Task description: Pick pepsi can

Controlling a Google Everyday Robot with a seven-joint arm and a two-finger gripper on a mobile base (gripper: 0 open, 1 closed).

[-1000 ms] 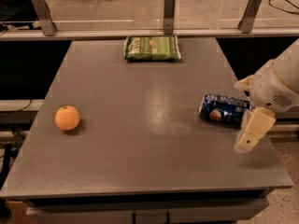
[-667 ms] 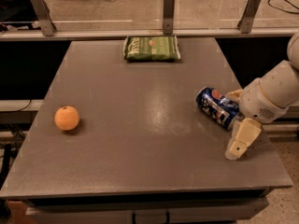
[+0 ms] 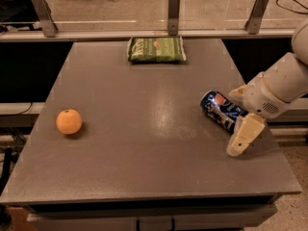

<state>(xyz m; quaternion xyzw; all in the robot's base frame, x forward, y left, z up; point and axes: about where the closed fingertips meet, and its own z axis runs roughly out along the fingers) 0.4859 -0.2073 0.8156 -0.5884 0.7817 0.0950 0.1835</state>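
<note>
Pepsi can [image 3: 221, 109] lies on its side near the right edge of the grey table [image 3: 144, 177]. Its long axis runs diagonally: one end points up-left toward the table's middle, the other end down-right into my gripper [image 3: 234, 121]. I read the gripper as released, its fingers spread to either side of the can's near end. The lower finger [image 3: 242, 137] slants down-left just beside the can. An orange [image 3: 69, 121] sits well apart at the left, and a green snack bag [image 3: 156, 49] lies at the far edge. Since a second ago the can has swung from nearly crosswise to this diagonal and slid slightly left; the gripper has moved left too.
</note>
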